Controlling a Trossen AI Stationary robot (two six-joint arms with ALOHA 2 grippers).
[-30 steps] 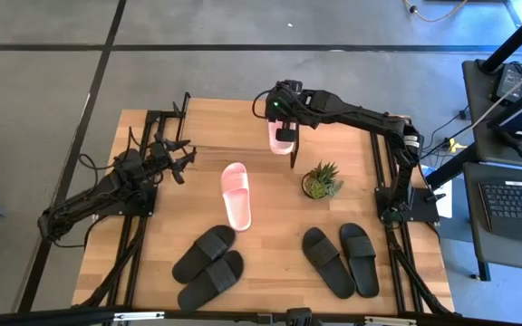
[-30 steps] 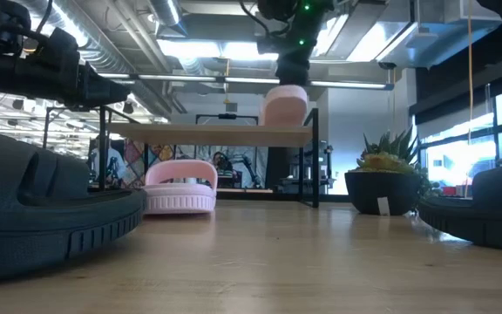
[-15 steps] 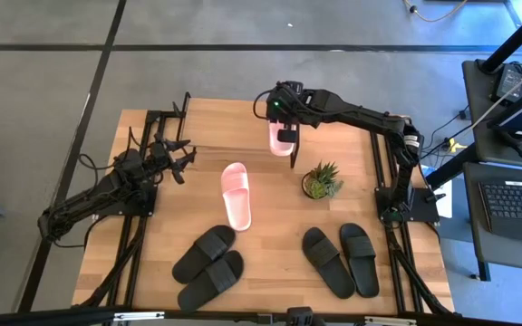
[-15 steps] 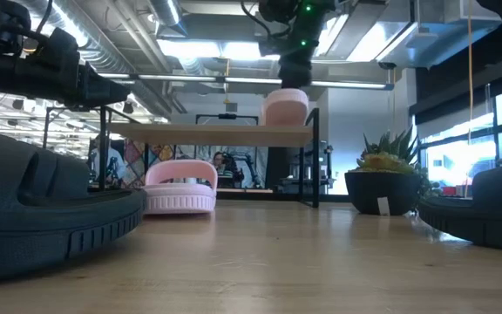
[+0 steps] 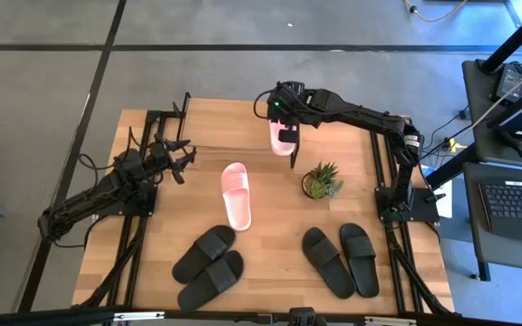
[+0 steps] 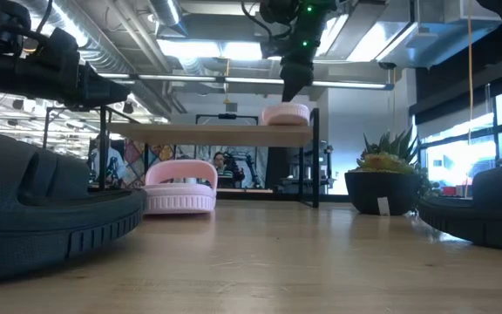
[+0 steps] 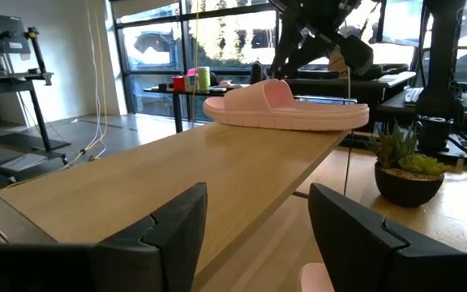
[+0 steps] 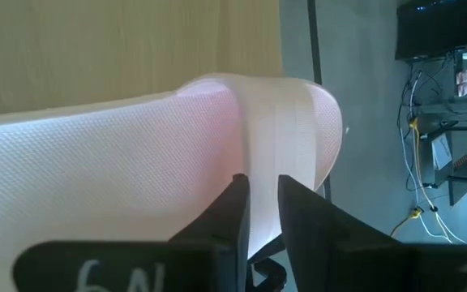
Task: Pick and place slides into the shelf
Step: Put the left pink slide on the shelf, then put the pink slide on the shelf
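since the earlier frame your pink slide (image 6: 285, 114) has dropped from tilted to flat on the shelf (image 6: 207, 132), at its right end. the right gripper (image 5: 285, 136) is above it, fingers loose around the strap (released). one placed; the other pink slide (image 5: 236, 196) and four black slides (image 5: 208, 265) remain. the left gripper (image 5: 178, 161) waits open beside the shelf.

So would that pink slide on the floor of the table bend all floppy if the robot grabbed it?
Probably only a little. The pink slide on the table looks thick and moulded, and its strap arches up by itself in the low view. Its twin lies flat on the shelf without sagging. It looks like foam, so probably light, and flat-soled, so unlikely to roll.
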